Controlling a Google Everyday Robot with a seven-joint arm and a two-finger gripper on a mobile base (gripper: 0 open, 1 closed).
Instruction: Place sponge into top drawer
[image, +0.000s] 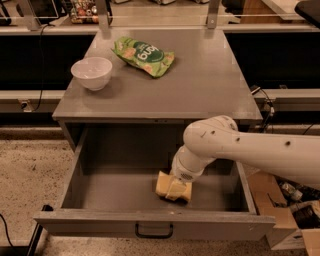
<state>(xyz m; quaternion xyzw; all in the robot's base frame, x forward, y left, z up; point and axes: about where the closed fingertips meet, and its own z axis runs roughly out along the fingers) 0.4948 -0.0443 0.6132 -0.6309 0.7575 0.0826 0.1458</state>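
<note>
The top drawer of the grey cabinet is pulled fully open, and its dark bar handle is at the front centre. The pale yellow sponge is inside the drawer, right of centre and low over the drawer floor; I cannot tell if it touches. My gripper reaches down into the drawer from the right on a white arm and is opening to release the sponge. A pale finger crosses the sponge's front face. The arm's wrist hides the sponge's upper right part.
A white bowl stands at the left on the cabinet top. A green snack bag lies at the back centre. A cardboard box with clutter sits on the floor right of the drawer. Speckled floor lies to the left.
</note>
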